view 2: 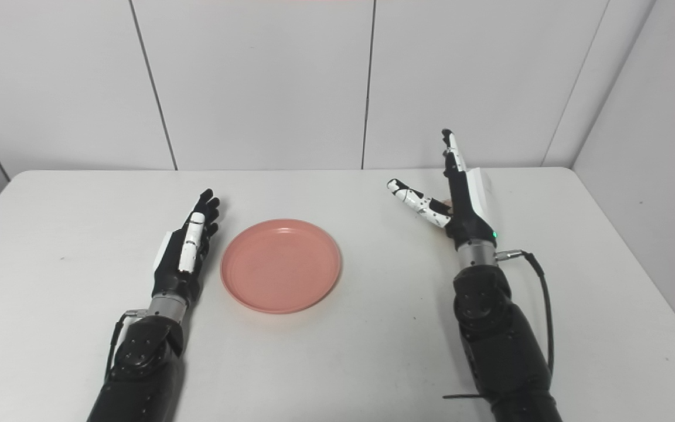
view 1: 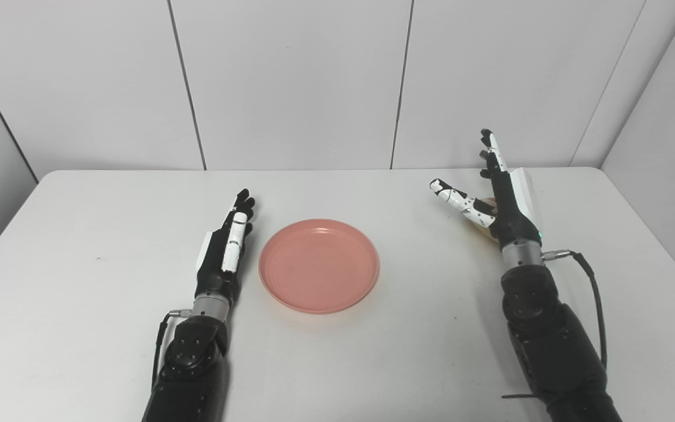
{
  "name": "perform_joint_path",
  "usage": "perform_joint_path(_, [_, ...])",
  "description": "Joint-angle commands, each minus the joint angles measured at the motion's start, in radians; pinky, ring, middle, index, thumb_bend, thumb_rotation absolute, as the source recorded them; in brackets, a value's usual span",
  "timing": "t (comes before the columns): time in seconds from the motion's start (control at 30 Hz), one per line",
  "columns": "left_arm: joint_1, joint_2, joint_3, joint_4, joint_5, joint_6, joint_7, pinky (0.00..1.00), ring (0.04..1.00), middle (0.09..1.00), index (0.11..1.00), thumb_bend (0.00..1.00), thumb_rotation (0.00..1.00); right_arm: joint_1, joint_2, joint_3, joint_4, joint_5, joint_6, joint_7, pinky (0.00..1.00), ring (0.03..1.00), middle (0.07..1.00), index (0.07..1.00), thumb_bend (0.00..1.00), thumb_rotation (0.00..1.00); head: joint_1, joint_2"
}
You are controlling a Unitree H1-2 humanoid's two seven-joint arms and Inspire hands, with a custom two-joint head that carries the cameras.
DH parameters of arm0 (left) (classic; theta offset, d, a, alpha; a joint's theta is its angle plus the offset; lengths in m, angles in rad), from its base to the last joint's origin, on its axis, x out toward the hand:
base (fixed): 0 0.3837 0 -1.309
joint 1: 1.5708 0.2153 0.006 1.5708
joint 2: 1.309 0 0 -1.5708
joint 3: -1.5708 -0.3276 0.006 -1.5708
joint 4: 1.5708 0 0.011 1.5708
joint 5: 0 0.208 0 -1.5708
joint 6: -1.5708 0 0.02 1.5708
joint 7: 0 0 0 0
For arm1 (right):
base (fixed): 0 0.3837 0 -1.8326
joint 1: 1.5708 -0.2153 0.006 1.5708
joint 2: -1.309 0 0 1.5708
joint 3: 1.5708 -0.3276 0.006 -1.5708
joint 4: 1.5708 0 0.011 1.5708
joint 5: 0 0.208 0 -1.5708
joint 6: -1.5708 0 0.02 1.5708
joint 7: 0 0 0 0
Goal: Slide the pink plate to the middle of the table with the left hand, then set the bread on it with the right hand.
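While the round pink plastic plate sits empty near the table's middle, the left hand stands edge-up just beside its left rim, fingers straight and together, holding nothing, w/ a thin gap to the plate. Right hand stands edge-up on the far right side of the white table, fingers spread wide, thumb out toward the centre, also empty. Bread is mostly hidden behind that hand; only a small pale-tan sliver shows between thumb and palm, so shape and exact contact can't be told.

Judging by looks: plate is light, stiff, smooth-bottomed, prob. slides easily w/ a push on the rim, and may skate further if knocked. Bread should be light and soft, squashes if pinched hard. Best hold is likely across its sides, thumb opposite fingers, gentle close, then lift clear before carrying over to the plate's centre.
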Motion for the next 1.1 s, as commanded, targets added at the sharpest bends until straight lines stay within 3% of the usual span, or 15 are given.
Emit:
perform_joint_path(0.0, [-0.02,0.015,0.005,0.001,-0.019,-0.034,-0.032,1.0,0.999,0.981,0.971,0.46,1.0,-0.063,-0.035,0.01,-0.017,-0.056,0.069,-0.013,0.73,0.869,0.928,0.948,0.74,0.6,-0.01,0.0])
perform_joint_path(0.1, [-0.019,0.021,0.006,-0.003,-0.04,-0.026,-0.058,1.0,1.0,0.985,0.979,0.45,1.0,-0.071,-0.058,0.028,-0.012,-0.1,0.115,-0.011,0.7,0.853,0.916,0.941,0.76,0.56,-0.021,0.0])
perform_joint_path(0.23, [-0.019,0.025,0.009,-0.004,-0.058,-0.013,-0.073,1.0,0.991,0.973,0.968,0.44,1.0,-0.08,-0.085,0.055,0.007,-0.133,0.15,0.001,0.75,0.867,0.909,0.922,0.79,0.5,-0.035,0.003])
perform_joint_path(0.37, [-0.019,0.028,0.011,-0.005,-0.067,-0.016,-0.087,1.0,0.986,0.969,0.964,0.45,1.0,-0.089,-0.112,0.081,0.046,-0.179,0.188,-0.01,0.74,0.844,0.888,0.901,0.82,0.44,-0.04,0.005])
perform_joint_path(0.53, [-0.021,0.028,0.012,-0.002,-0.071,-0.017,-0.088,1.0,0.99,0.971,0.964,0.45,1.0,-0.093,-0.127,0.096,0.064,-0.197,0.232,0.019,0.79,0.847,0.882,0.918,0.83,0.45,-0.038,0.007])
perform_joint_path(0.87, [-0.021,0.033,0.007,-0.002,-0.062,-0.029,-0.091,1.0,0.993,0.975,0.968,0.45,1.0,-0.103,-0.143,0.121,0.101,-0.189,0.285,0.073,0.76,0.828,0.849,0.875,0.83,0.34,-0.04,0.009])
perform_joint_path(1.07, [-0.019,0.028,0.015,-0.012,-0.082,-0.012,-0.096,1.0,0.997,0.976,0.966,0.45,1.0,-0.099,-0.136,0.124,0.099,-0.185,0.305,0.083,0.55,0.666,0.739,0.816,0.75,0.19,-0.038,0.011])
